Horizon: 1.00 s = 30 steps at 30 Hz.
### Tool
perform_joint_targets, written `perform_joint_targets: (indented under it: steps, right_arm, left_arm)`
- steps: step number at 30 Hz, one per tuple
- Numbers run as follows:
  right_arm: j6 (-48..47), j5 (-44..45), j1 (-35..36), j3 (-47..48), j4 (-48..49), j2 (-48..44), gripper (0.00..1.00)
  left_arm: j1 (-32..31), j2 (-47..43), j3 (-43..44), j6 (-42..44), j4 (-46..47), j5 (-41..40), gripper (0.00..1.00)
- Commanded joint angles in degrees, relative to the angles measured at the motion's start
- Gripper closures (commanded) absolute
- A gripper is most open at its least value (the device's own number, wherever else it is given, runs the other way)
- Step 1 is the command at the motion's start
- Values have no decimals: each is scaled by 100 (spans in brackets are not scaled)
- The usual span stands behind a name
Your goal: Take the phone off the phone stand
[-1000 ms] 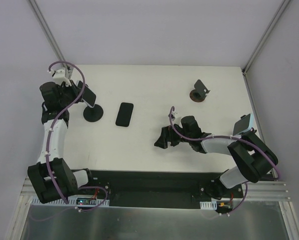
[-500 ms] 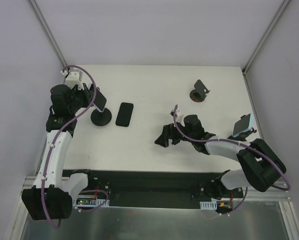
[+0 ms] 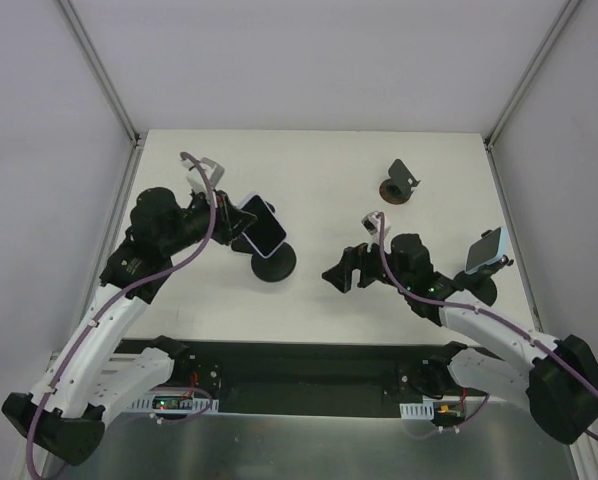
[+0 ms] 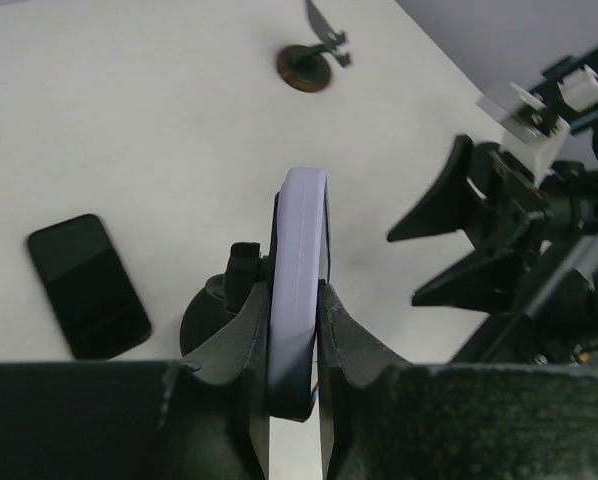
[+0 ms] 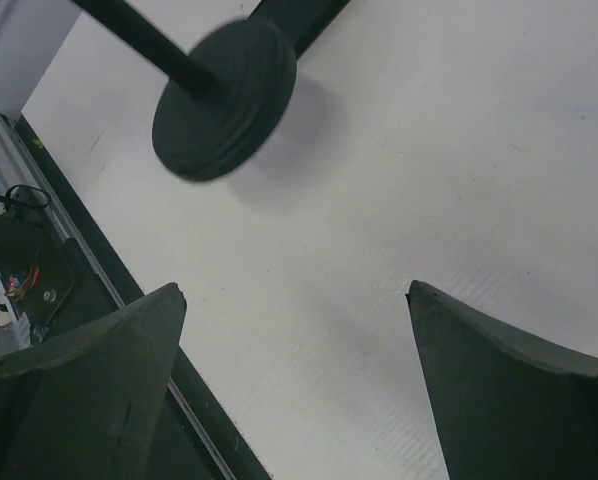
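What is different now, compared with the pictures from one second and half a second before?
The left gripper, shut on the phone, moved right and toward the near edge, carrying the phone and its stand along. The right gripper, open, shifted slightly right. The empty stand at the back and the second phone at the right edge stayed in place.

Table: white matte top (image 3: pixel 319 170), spreading flat under the left gripper (image 3: pixel 239 222) and the right gripper (image 3: pixel 337 277) and well beyond both.
Walls: plain pale grey panels (image 3: pixel 309 60) past the table's far edge, with another outward of each gripper.
Frame: metal posts (image 3: pixel 99 70) slanting up from the far corners.
Near edge: black strip (image 3: pixel 309 358) behind the grippers, then a grey metal sheet (image 3: pixel 309 445).
Light: even, with soft shadows on the table.
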Motion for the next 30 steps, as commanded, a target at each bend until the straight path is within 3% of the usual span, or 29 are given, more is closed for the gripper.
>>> perform_joint_targets:
  steps: [1,6,12,18,26,27,30]
  right_arm:
    - [-246,577,16,-92,-508,-820,4]
    - [-343,928,8,-434,-623,-2057,4]
    - [-465,1376,8,-646,-1061,-3377,4]
    - [-598,1500,8,-391,-1765,-3642,4]
    - [-598,1465,16,-259,-1801,-3502,4]
    - [-598,1457,8,-250,-1801,-3485,4]
    - [-598,1430,16,-172,-1818,-3441,4]
  left_arm:
    - [-1140,238,509,-151,636,-391,100]
    - [-2475,924,738,130,654,-1156,100]
    - [-3066,1575,756,96,1162,-1719,100]
    - [-3409,1962,562,-264,2050,-2404,100]
    - [-3603,2279,492,-607,2245,-3126,99]
    - [-3603,2279,474,-599,2245,-3091,90]
    - [-3603,2252,439,-608,2245,-2968,79]
